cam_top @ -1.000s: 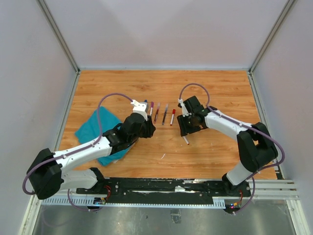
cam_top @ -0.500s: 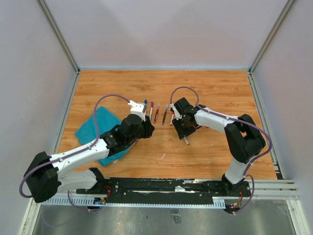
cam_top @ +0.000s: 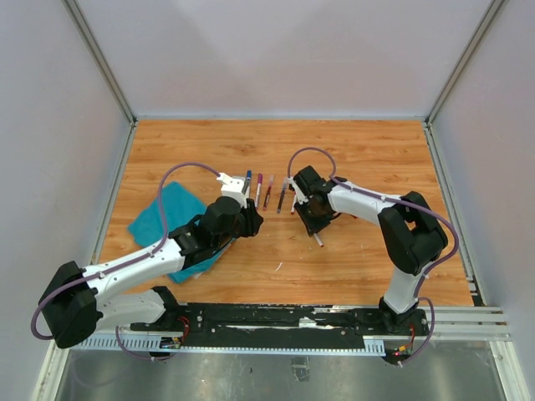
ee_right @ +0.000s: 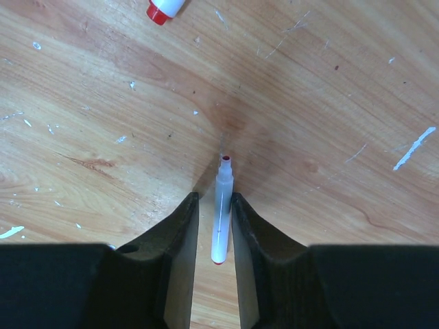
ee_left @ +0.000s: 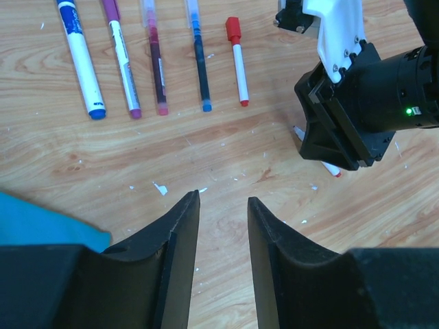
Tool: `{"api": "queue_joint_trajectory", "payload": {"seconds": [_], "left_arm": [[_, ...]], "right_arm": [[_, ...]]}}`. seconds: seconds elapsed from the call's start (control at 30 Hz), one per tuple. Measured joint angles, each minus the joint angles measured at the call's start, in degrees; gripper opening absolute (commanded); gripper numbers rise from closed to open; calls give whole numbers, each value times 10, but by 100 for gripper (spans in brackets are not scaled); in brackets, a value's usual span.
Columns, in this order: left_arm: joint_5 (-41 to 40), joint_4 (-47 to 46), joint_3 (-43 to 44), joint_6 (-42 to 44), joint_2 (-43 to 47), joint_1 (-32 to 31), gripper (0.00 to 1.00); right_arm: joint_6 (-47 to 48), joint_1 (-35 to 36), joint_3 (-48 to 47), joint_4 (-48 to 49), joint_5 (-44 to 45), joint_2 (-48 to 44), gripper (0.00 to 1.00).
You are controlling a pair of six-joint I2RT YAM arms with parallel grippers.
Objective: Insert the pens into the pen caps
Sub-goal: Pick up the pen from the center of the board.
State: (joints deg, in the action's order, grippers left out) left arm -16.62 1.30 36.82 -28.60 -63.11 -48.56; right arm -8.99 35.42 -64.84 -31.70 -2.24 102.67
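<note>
Presently, right gripper (ee_right: 215, 200), jaws flanking red-tipped pen (ee_right: 221, 219), grip unclear, left gripper (ee_left: 223, 202) parted, empty, capped pens (ee_left: 158, 68) beyond it.

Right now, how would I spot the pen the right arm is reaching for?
On the wooden table, find the row of five pens. Just nearer the arms lies one pen alone between the jaws of the right arm, pale with a bare red nib.

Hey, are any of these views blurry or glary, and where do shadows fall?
Top external: evenly lit, sharp, no glare on the table. Left wrist: the pens are crisp; the left gripper is dark. Right wrist: wood grain sharp, faint shadow by the uncapped pen inside the right gripper.
</note>
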Motion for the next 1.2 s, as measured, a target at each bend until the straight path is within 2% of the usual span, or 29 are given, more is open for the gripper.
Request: {"api": "queue_joint_trajectory", "payload": {"seconds": [0.33,0.6,0.8,1.0,1.2], "left_arm": [[2,-16,-17,-8,6,0,45],[31,-72,-57,-28,33,0,50],[66,-117,-68,-38,42,0,54],[125,-178,-86,-44,45,-2,55],[151,-230,-95,-47,35,-39,55]], "right_arm": [[-3,0,14,14,7,-12,3],[-17,-9,91,39,-2,-126,1],[-62,-30,162,145,-77,-260,1],[-141,-33,232,275,-158,-322,1],[-246,-37,293,399,-201,-360,1]]}}
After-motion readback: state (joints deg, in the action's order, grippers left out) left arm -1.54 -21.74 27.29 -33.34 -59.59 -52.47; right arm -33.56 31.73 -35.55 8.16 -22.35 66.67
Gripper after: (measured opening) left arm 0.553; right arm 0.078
